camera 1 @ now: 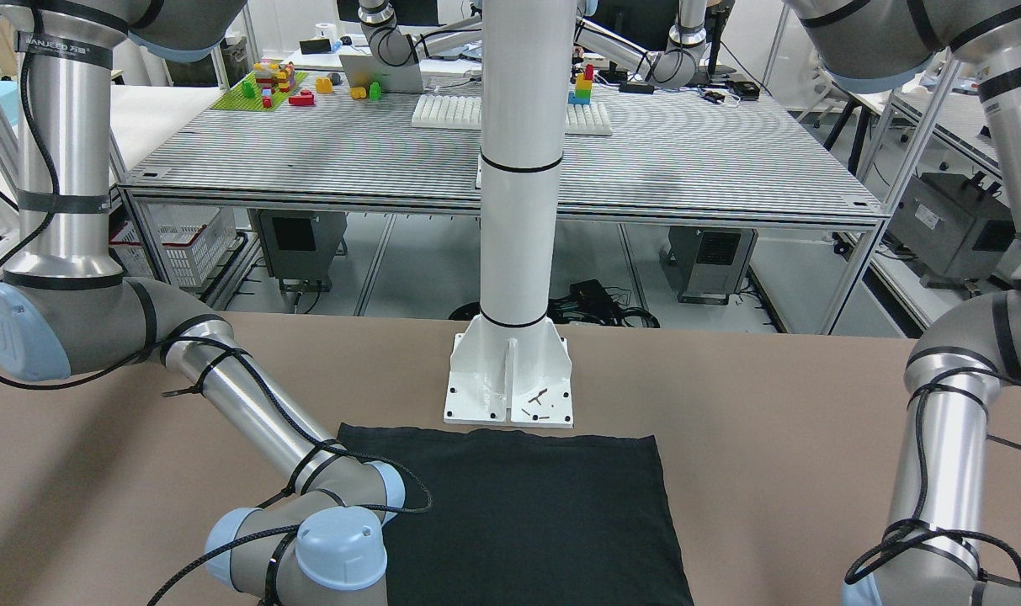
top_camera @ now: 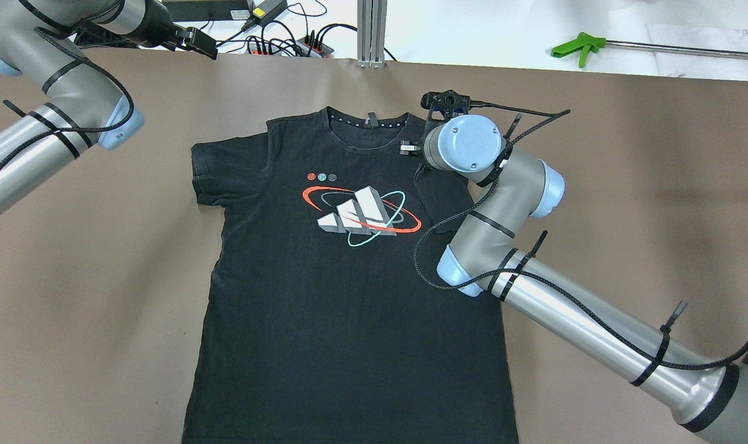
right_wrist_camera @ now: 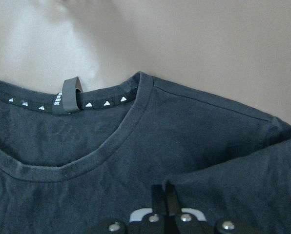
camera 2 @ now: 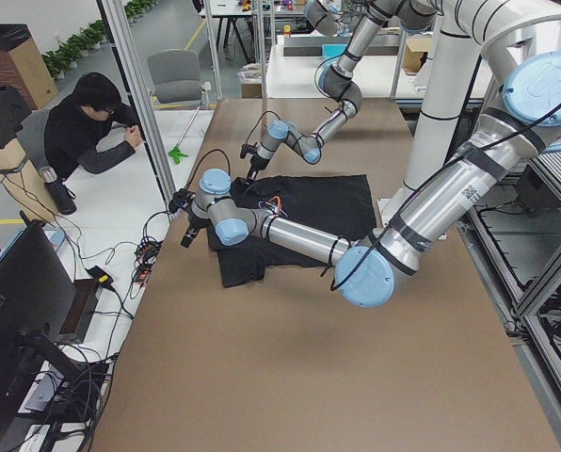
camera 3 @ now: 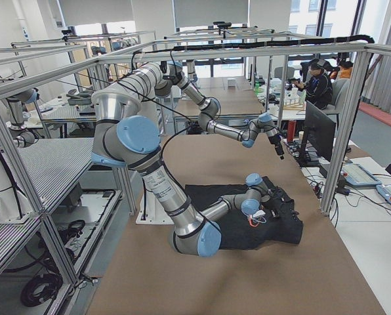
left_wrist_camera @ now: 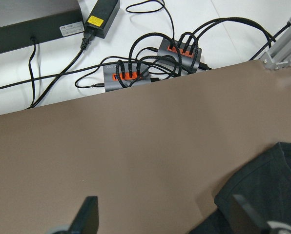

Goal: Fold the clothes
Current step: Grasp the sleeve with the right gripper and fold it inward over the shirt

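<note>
A black T-shirt [top_camera: 324,296] with a red, white and teal print lies flat and face up on the brown table, collar toward the far edge. It also shows in the front view [camera 1: 527,513]. Its sleeve on the right side is folded inward over the chest. My right gripper [top_camera: 409,148] is low at that shoulder beside the collar; in the right wrist view its fingers [right_wrist_camera: 163,192] are shut on the folded sleeve edge of the shirt [right_wrist_camera: 184,131]. My left gripper [top_camera: 201,46] is open and empty above the table's far left edge, beyond the other sleeve [left_wrist_camera: 267,195].
Power hubs with cables [left_wrist_camera: 155,58] lie just past the table's far edge. A green-handled tool [top_camera: 580,44] lies on the white surface at the back right. The white pillar base [camera 1: 510,379] stands at the shirt's hem. A person [camera 2: 92,132] sits beside the table.
</note>
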`<action>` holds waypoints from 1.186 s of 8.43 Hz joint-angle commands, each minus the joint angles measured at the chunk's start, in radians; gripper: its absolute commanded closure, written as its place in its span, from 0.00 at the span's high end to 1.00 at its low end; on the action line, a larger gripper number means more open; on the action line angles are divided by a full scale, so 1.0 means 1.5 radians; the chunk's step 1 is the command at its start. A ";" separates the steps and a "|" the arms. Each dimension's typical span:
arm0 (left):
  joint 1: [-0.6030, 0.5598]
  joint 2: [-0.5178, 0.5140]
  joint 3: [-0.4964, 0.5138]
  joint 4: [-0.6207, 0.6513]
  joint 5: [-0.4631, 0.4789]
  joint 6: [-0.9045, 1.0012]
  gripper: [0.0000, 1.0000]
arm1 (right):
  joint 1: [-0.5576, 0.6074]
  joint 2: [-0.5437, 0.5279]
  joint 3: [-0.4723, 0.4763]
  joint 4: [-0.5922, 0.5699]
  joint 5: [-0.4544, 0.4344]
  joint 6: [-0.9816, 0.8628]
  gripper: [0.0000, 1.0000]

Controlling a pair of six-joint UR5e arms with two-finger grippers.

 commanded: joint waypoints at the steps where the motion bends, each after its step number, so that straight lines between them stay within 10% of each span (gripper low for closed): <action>1: 0.001 0.000 0.000 -0.001 0.000 0.000 0.94 | -0.001 0.046 -0.054 0.001 -0.019 0.001 0.03; 2: 0.001 0.001 0.000 -0.001 0.000 0.000 0.95 | 0.000 0.046 -0.055 0.003 -0.021 0.000 0.96; 7: 0.001 0.001 0.000 -0.001 0.000 -0.001 0.95 | 0.034 0.023 -0.053 0.004 -0.004 -0.062 0.94; 10: 0.000 0.049 -0.037 -0.045 -0.029 -0.046 0.95 | 0.097 -0.020 -0.013 0.003 0.117 -0.066 0.94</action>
